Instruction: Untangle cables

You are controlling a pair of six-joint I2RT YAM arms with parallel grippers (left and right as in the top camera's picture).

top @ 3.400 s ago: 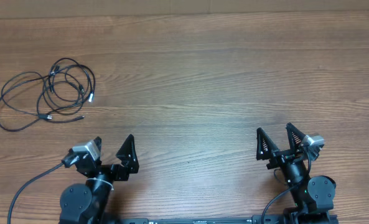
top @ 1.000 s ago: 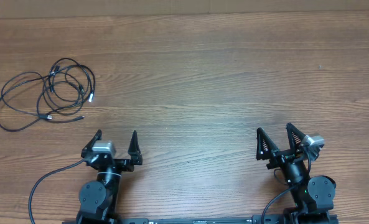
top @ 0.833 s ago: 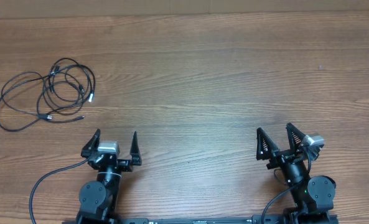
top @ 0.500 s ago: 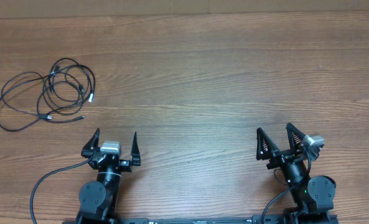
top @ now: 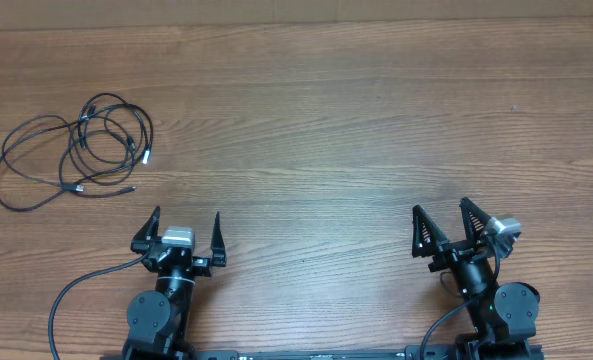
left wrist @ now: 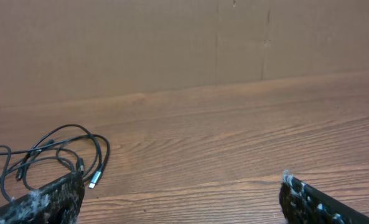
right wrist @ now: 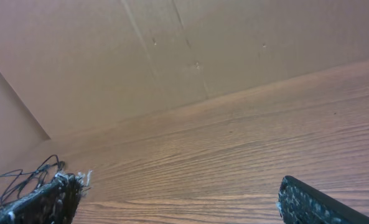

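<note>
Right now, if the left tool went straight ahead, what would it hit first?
Probably nothing: the open left tool aims across the table toward the far wall. The cables lie ahead but off to its left, so it would likely pass beside them, though narrowly near the silver-tipped plug.

Robot lab bench, the look of a data-collection rig. Two black arms sit at the near edge of a wood-grain table (top: 326,130): left arm (top: 156,312) and right arm (top: 503,308). A thick black lead (top: 76,290) trails from the left one. Plain brown cardboard-like panels (left wrist: 172,43), with seams and small marks, form a backdrop behind the far edge. A small bunch of thin black cables (top: 76,150) lies on the tabletop as a test prop.
</note>
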